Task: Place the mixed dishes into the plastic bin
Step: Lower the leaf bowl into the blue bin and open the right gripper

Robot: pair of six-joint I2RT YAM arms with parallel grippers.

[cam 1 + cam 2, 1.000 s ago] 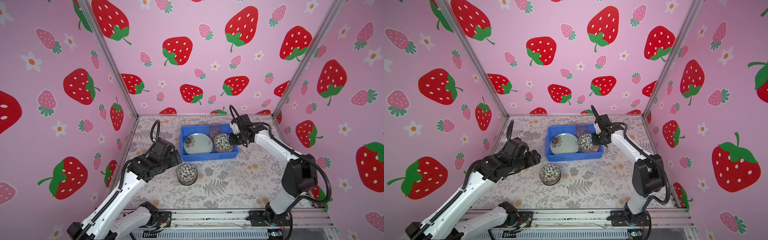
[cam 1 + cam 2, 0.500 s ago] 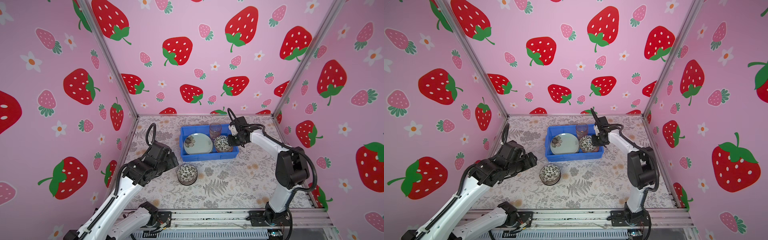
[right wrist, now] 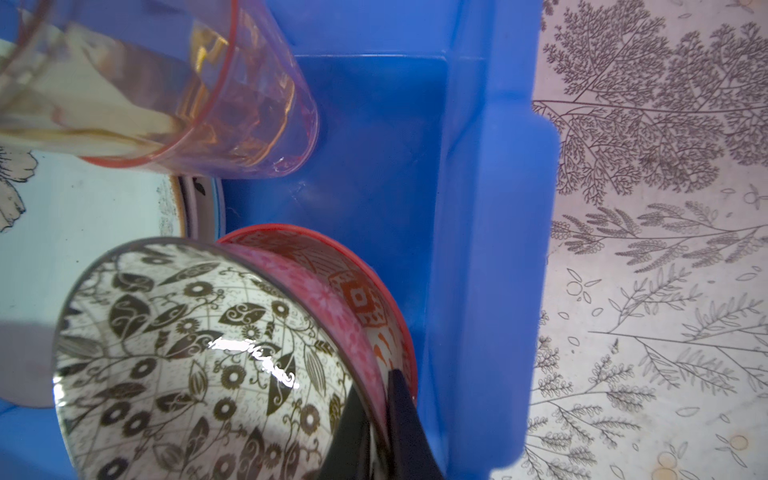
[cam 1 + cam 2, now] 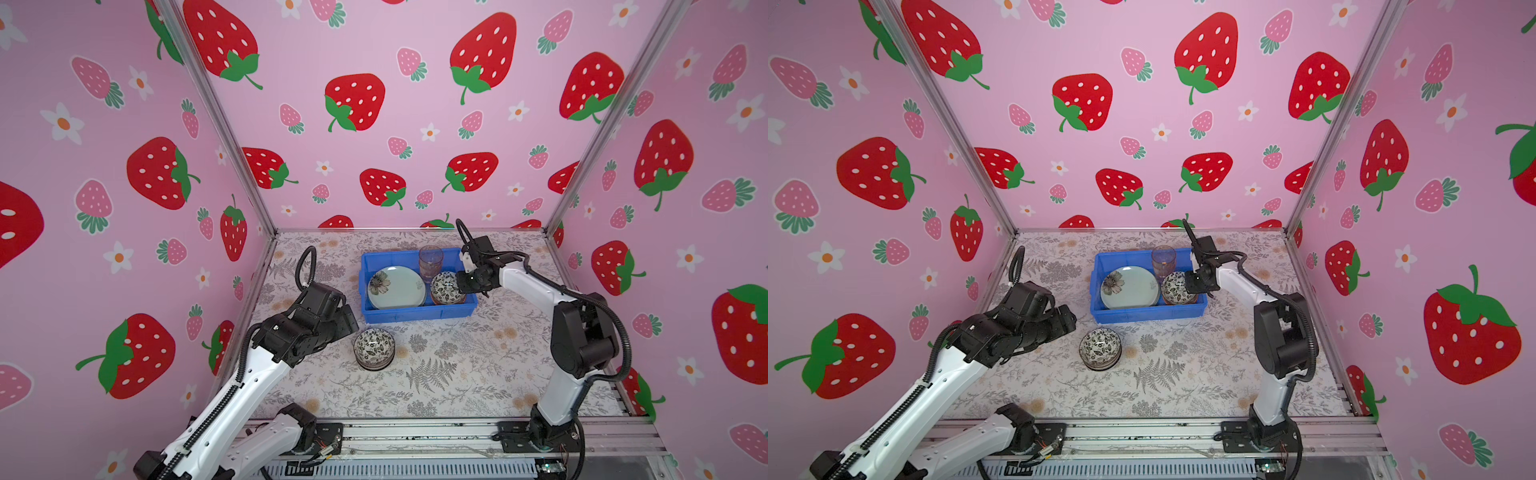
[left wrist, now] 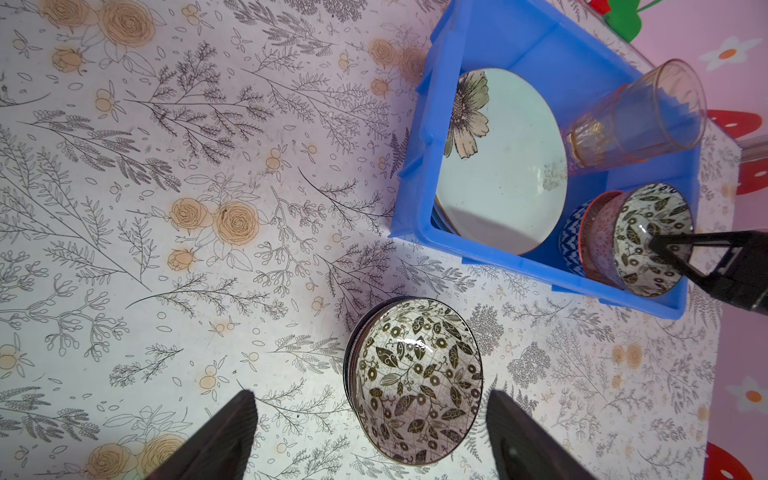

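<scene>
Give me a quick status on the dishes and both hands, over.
Left hand open, beside bowl stack on table. Right hand shut on floral bowl rim, inside bin. Nothing blocking.

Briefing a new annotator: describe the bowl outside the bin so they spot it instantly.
Find the blue bin toward the back of the floral cloth. Just in front of its near wall sits a black-floral bowl topping a short stack. Its look-alike is inside the bin, nested in an orange-red bowl; this one alone stands outside.

Lower plate (image 3: 201,199) mostly beneath green plate (image 3: 104,208)
</scene>
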